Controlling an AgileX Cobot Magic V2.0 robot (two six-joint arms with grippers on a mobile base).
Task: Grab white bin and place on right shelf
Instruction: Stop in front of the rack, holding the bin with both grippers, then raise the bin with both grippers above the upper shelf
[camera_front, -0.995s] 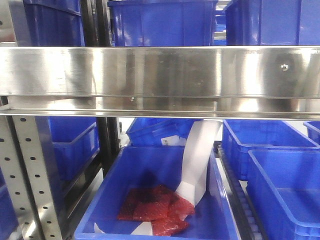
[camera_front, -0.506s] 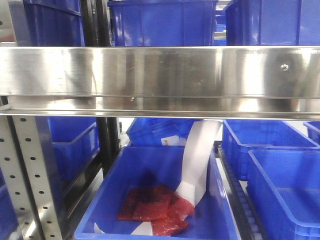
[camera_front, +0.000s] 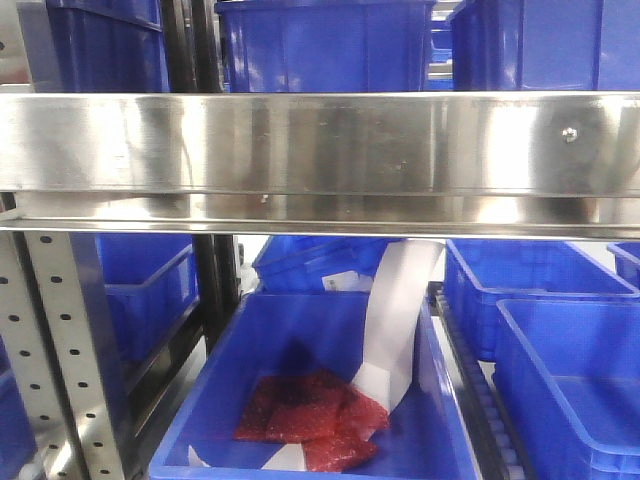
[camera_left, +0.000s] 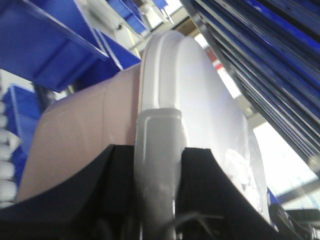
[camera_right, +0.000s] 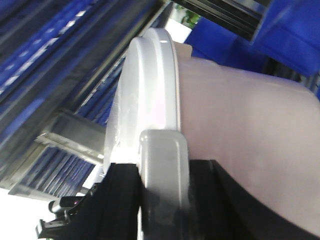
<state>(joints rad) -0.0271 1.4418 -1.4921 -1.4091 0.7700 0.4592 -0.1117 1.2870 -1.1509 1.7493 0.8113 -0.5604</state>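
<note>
Closest in, the left gripper is clamped on a grey latch at the rim of the white bin, one jaw on either side of it. The right gripper pinches a matching latch, presumably at the other end. So the bin hangs between the two arms, and its pinkish side and white lid fill both wrist views. The front camera doesn't catch it at all. Further out, the right shelf sits dead ahead, with the little screw in its shiny rail and blue crates behind. The front view looks identical to a second ago, so I'd guess it's paused mid-carry and the placing isn't done yet.
</note>
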